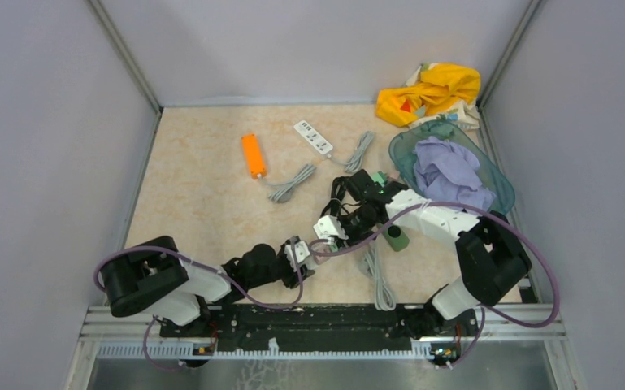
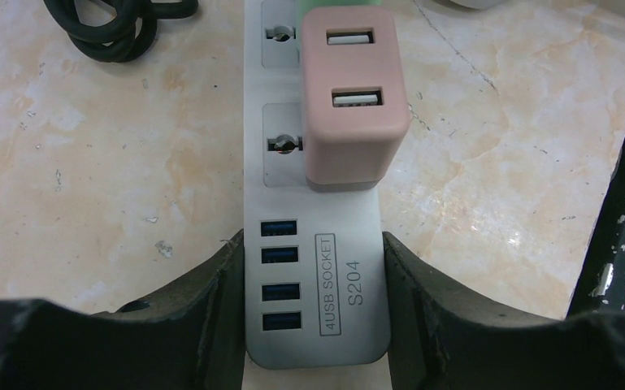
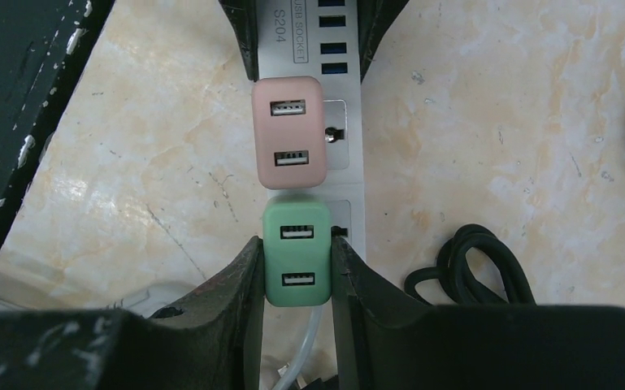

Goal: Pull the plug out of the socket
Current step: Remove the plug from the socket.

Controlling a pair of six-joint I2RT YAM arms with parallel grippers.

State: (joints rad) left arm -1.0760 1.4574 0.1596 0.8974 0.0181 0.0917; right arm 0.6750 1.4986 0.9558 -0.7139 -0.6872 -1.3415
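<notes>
A grey power strip (image 2: pixel 359 236) marked "4USB SOCKET S204" lies on the beige table. A pink USB plug (image 2: pixel 351 97) and a green USB plug (image 3: pixel 296 253) stand on it one behind the other along its length. My left gripper (image 2: pixel 310 260) is shut on the strip's USB end, one finger on each long edge. My right gripper (image 3: pixel 297 248) is shut on the green plug, its fingers pressed on both sides. The pink plug (image 3: pixel 289 134) is free between the two grippers. In the top view the strip (image 1: pixel 329 227) lies between the left gripper (image 1: pixel 299 252) and the right gripper (image 1: pixel 359 218).
An orange strip (image 1: pixel 253 154) and a white strip (image 1: pixel 313 136) with grey cables lie farther back. A teal basket (image 1: pixel 404 154) with purple cloth and a yellow cloth (image 1: pixel 427 91) sit at the back right. A black cable coil (image 3: pixel 471 268) lies beside the right gripper.
</notes>
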